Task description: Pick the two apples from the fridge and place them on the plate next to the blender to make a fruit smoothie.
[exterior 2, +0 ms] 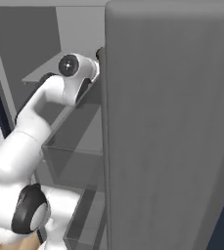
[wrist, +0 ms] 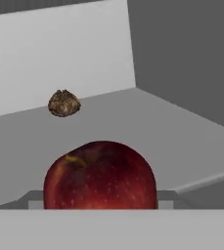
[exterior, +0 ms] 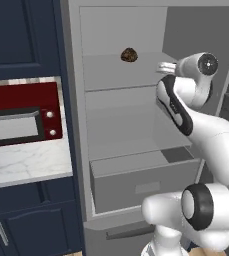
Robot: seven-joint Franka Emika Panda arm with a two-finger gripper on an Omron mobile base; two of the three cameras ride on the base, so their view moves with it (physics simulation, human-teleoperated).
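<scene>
The fridge stands open in front of me, its door swung out on the right. A red apple rests on the upper shelf, close up in the hand view. My gripper has reached in at that shelf, and its fingertips press against both sides of the apple. A dark brown lumpy ball lies farther back on the same shelf. The plate and the blender are out of view.
A wide grey drawer sticks out below the lower shelf. A red microwave sits left of the fridge over a marble counter, set in dark blue cabinets. The open door closely flanks the arm on the right.
</scene>
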